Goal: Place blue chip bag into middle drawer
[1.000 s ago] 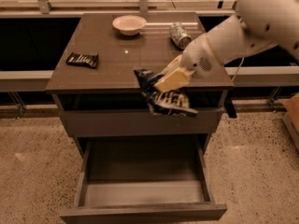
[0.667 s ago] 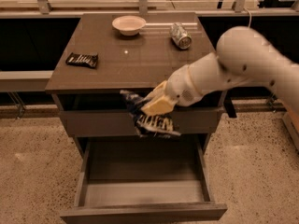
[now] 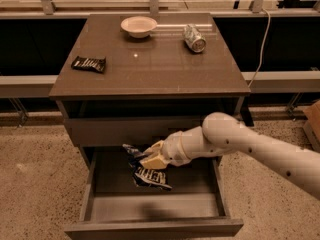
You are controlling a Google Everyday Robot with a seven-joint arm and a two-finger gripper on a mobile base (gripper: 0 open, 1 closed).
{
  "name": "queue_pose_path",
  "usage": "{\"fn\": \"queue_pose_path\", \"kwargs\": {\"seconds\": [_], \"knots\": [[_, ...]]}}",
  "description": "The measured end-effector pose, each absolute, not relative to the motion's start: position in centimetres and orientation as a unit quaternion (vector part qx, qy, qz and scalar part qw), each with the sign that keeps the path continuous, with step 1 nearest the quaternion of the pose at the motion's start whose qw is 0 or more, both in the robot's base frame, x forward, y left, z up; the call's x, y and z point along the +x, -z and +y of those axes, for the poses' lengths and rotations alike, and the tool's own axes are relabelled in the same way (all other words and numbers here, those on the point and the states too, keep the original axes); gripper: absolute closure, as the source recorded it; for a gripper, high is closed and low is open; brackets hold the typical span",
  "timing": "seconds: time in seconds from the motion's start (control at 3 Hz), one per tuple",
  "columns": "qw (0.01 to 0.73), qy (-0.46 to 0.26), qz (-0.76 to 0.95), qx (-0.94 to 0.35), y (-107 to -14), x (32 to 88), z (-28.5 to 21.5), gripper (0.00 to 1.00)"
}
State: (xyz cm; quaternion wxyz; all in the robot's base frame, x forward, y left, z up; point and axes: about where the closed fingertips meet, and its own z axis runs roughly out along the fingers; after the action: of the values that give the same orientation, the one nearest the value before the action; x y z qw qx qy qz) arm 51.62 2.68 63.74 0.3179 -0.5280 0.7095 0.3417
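Observation:
The blue chip bag (image 3: 146,174), crumpled dark blue foil with white lettering, hangs from my gripper (image 3: 151,157) just above the floor of the open middle drawer (image 3: 150,208). The gripper's tan fingers are shut on the bag's upper part. My white arm (image 3: 250,146) reaches in from the right, across the front of the cabinet. The drawer is pulled out wide, with a grey boxy inside and low side walls.
On the brown cabinet top (image 3: 150,64) lie a black striped wrapper (image 3: 89,63) at the left, a white bowl (image 3: 138,26) at the back and a silver can (image 3: 194,38) on its side at the back right. A slightly open drawer sits above the wide-open one.
My arm has dropped from the cabinet's top edge down in front of it, carrying the bag down and left into the open drawer.

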Motion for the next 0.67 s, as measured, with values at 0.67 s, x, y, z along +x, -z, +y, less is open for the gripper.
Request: {"fn": "queue_pose_path", "kwargs": {"seconds": [0.67], "knots": [[0.389,-0.327,0.72,-0.473,-55.6,57.6,2.2,0.61]]}}
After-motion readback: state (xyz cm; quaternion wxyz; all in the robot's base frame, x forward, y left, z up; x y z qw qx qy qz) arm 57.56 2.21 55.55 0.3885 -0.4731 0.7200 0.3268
